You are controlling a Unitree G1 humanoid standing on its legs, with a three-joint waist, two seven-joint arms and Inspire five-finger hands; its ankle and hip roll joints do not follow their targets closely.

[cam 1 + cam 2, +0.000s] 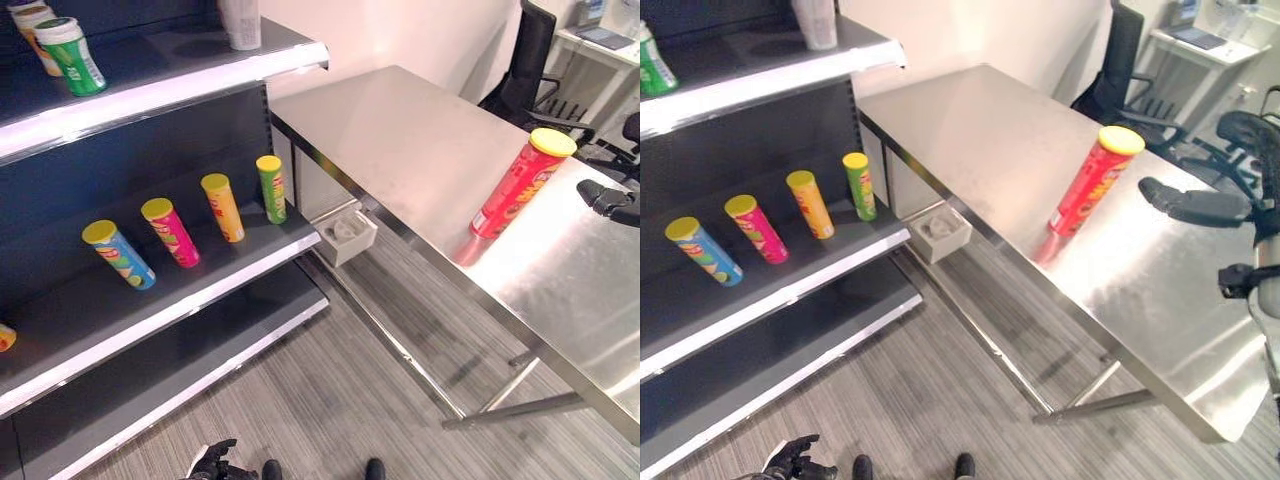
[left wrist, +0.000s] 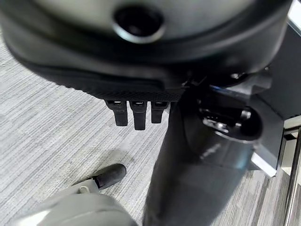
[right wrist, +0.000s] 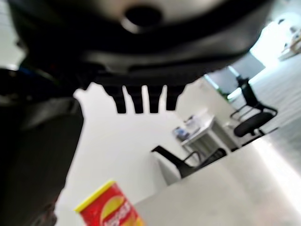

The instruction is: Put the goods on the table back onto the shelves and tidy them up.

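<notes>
While upright on table [image 1: 420,140], red can [image 1: 522,183] near open, empty right hand [image 1: 1188,203].

A red chip can [image 1: 518,186] with a yellow lid stands upright on the steel table [image 1: 420,150]. On the middle shelf [image 1: 150,290] four yellow-lidded cans stand in a row: blue [image 1: 118,254], pink [image 1: 170,232], orange [image 1: 223,207], green [image 1: 271,188]
</notes>
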